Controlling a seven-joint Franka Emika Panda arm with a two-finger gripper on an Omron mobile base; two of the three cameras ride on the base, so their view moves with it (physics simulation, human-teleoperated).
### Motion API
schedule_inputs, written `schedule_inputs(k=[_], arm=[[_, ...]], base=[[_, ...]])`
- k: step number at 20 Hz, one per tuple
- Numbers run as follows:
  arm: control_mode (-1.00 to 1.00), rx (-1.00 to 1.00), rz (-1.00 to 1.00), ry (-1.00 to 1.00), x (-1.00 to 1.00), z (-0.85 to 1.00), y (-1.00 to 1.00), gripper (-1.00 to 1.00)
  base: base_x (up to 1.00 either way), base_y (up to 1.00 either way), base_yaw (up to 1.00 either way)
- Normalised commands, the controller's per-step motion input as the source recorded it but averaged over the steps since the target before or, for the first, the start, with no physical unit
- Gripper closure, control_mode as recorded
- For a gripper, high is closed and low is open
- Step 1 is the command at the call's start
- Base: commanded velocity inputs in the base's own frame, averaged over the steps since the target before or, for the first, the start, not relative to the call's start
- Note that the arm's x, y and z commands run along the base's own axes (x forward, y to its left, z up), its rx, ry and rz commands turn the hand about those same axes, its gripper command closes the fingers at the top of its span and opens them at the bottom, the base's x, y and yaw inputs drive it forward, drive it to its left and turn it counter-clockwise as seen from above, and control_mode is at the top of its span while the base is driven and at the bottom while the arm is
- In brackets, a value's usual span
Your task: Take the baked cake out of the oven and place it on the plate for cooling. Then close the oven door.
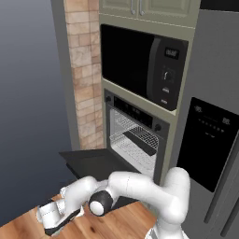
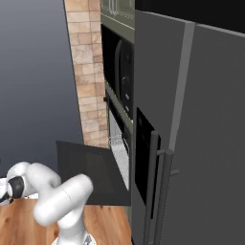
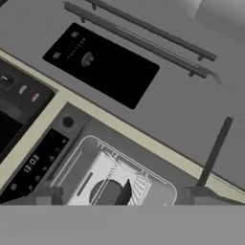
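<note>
The oven door (image 1: 93,163) is seen dropped flat below the oven (image 1: 133,140); the hand (image 1: 55,219) is held wide, nothing gripped.

You are looking at flat, even rendered light with no clear source and no hard cast shadows. The oven (image 1: 133,140) interior reads bright pale grey, while the oven door (image 1: 95,164) and the microwave (image 1: 140,63) front stay deep black with no glare. All three views are soft and low in resolution; the hand view is the blurriest, its edges smeared. You get no visible edge distortion.
</note>
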Motion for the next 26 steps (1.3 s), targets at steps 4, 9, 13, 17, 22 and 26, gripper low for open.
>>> schedule_inputs(k=[4,9,13,17,22,26], arm=[[-1.0,-0.24,0.0,-0.21,0.33,-1.0,0.0,-1.0],[-1.0,-0.17,-0.2,0.07,0.35,-1.0,-0.02,-1.0],[-1.0,-0.02,-0.29,0.4,0.51,-1.0,0.08,-1.0],[-1.0,-0.11,-0.27,0.33,0.57,-1.0,0.52,-1.0],[-1.0,-0.38,-0.26,0.34,0.56,-1.0,0.53,-1.0],[-1.0,-0.57,-0.09,0.22,0.39,-1.0,0.17,-1.0]], base=[[0.0,0.0,0.0],[0.0,0.0,0.0],[0.0,0.0,0.0],[0.0,0.0,0.0],[0.0,0.0,0.0],[0.0,0.0,0.0]])
